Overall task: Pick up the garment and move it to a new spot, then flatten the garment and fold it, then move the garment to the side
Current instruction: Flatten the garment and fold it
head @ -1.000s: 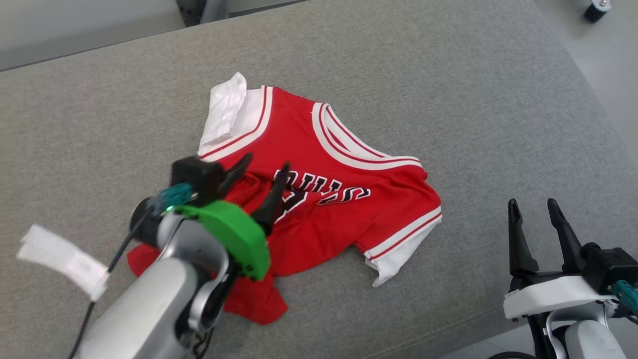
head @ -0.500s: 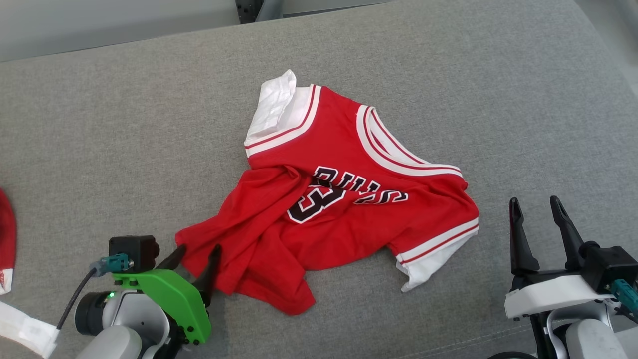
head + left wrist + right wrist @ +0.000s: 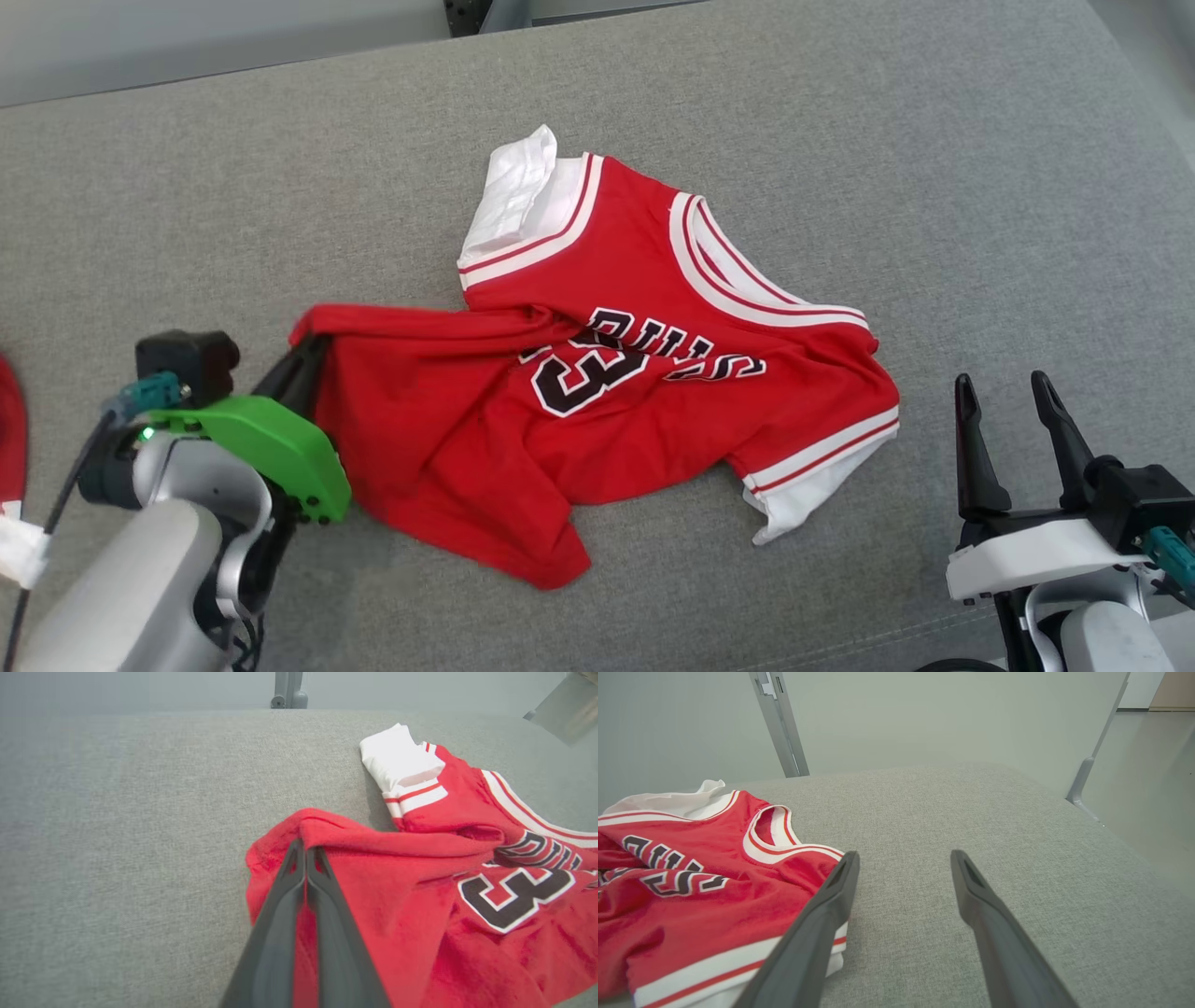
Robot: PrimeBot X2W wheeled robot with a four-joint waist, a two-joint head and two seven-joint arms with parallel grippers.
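**Left has the jersey's left edge; right idle**

Left gripper (image 3: 308, 350) is fully closed, its fingers (image 3: 280, 914) pressed together on a raised fold of red cloth at the left edge of the jersey (image 3: 635, 392). In the left wrist view the cloth bunches over the tips, and a taut ridge runs from the pinch toward the number. Right gripper (image 3: 1001, 383) sits at near right with its fingers spread wide and nothing in them. It's just beside the jersey's right corner, and as far as we can tell it isn't touching.

The jersey lies crumpled around the centre of the grey cushion (image 3: 840, 140). The lettering and number face up, the neckline (image 3: 719, 271) is toward the far right, a white panel (image 3: 509, 187) is folded over at the far edge, and the near hem is rumpled.

Our read on handling:
- It's a light, thin, limp knit with no stiffness, so it will drape and drag rather than move as a sheet.
- A single-point lift will likely hang it in a rope and bunch it further.
- The cloth looks smooth, so a shallow pinch may slip. We can't tell how many layers are in the pinch.
- The banded edges look like the better hold, since the trim looks thicker.
- For flattening we'd want the right gripper on the white-banded corner (image 3: 822, 457), so we can tension the cloth between two points.

We judge this as the pick-up step. Flattening and folding aren't done yet.
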